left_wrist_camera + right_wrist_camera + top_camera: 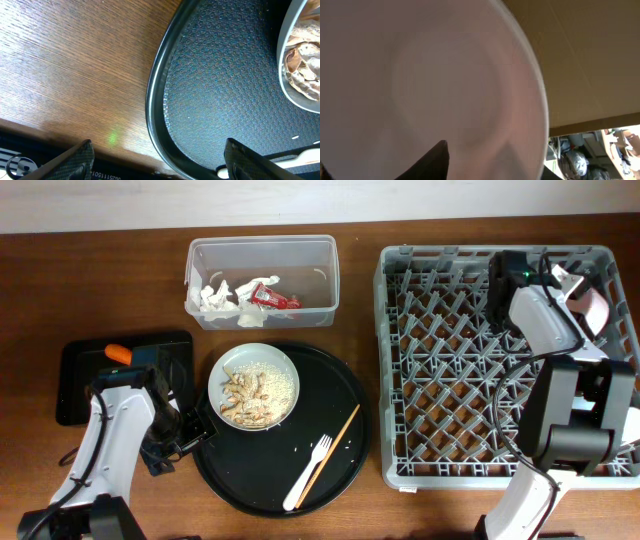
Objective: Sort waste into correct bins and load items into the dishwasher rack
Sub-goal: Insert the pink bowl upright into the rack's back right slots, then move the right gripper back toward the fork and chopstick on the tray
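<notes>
The pale green plate (254, 386) holds beige rice and food scraps (250, 395) on the round black tray (340, 380). A white fork (308, 472) and a wooden chopstick (333, 447) lie there too. My left gripper (195, 430) is open and empty, astride the round tray's left rim (155, 100); the plate's edge shows in the left wrist view (300, 55). My right gripper (575, 292) is part open at the white-pink bowl (594, 305), tilted over the grey rack's (450, 380) far right; the bowl fills the right wrist view (430, 85). No cups are in view.
The clear tub (320, 260) at the back holds white tissue (215, 298) and the red wrapper (272, 297). The shallow black tray (80, 380) at the left holds the orange carrot (118, 353). Bare wood lies between the trays and the rack.
</notes>
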Controlling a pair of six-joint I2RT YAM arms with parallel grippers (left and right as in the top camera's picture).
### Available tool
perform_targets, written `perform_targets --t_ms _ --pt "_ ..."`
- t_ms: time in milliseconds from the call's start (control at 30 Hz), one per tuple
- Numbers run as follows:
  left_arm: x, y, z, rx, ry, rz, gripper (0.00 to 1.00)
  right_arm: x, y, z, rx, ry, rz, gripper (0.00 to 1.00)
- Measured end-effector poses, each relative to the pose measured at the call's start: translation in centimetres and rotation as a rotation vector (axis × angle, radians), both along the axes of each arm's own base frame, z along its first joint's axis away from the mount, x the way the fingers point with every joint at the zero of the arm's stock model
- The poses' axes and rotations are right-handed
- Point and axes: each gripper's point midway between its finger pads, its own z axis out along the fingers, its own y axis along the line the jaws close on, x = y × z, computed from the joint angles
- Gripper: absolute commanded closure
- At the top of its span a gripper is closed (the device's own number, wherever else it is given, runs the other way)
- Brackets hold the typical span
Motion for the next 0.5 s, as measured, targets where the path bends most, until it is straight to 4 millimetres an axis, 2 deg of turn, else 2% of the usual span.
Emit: perform_targets --t_ms 133,300,433,500 --pt "0.0 0.0 0.0 0.0 0.0 0.0 0.17 1.0 0.1 -0.1 0.014 -0.063 0.003 0.59" --pt "0.0 0.0 0.0 0.0 0.0 0.0 0.17 2.5 0.4 -0.7 0.06 -0.128 0.028 0.5" --pt "0.0 0.0 0.0 0.0 0.0 0.0 0.17 3.9 1.1 -1.4 0.12 -0.162 0.069 0.29" --pt "0.0 0.0 0.0 0.0 0.0 0.0 0.17 5.0 2.1 -1.6 0.14 -0.165 0.115 0.1"
